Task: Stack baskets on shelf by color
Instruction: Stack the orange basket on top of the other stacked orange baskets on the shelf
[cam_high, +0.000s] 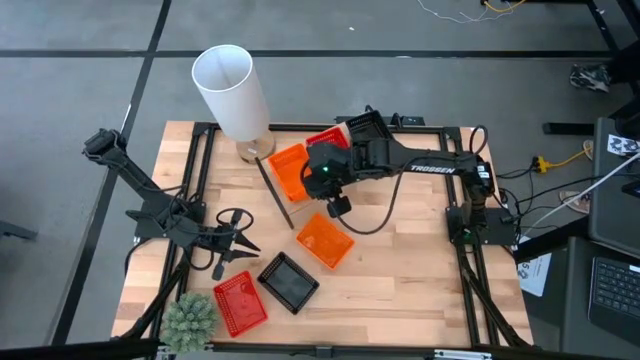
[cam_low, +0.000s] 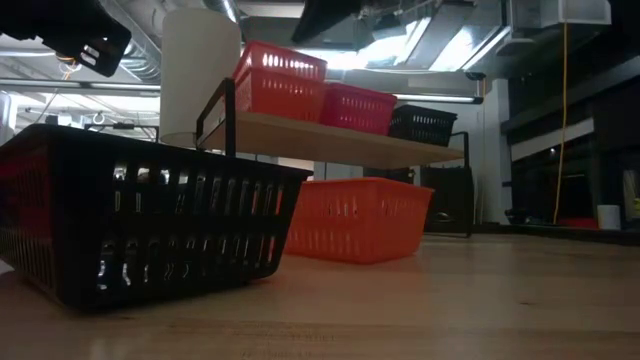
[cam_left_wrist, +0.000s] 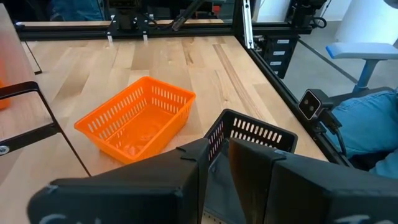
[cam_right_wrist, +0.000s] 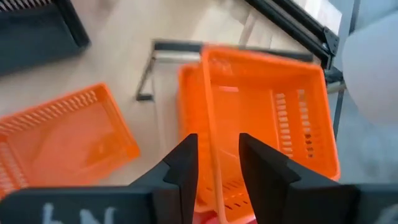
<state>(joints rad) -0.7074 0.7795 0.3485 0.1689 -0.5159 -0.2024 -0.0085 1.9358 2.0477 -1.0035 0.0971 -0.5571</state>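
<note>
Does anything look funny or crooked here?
Three baskets lie loose on the table, turned at odd angles: an orange basket, a black basket and a red basket. Nothing looks spilled or broken.

Dark jointed arms, white TROSSEN lettering, black cables, dark fingers (cam_right_wrist: 186, 165)

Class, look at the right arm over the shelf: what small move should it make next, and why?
Probably open the right gripper and lift clear. Its fingers straddle one wall of the orange basket, which already appears to sit on the shelf beside the red and black baskets.
</note>
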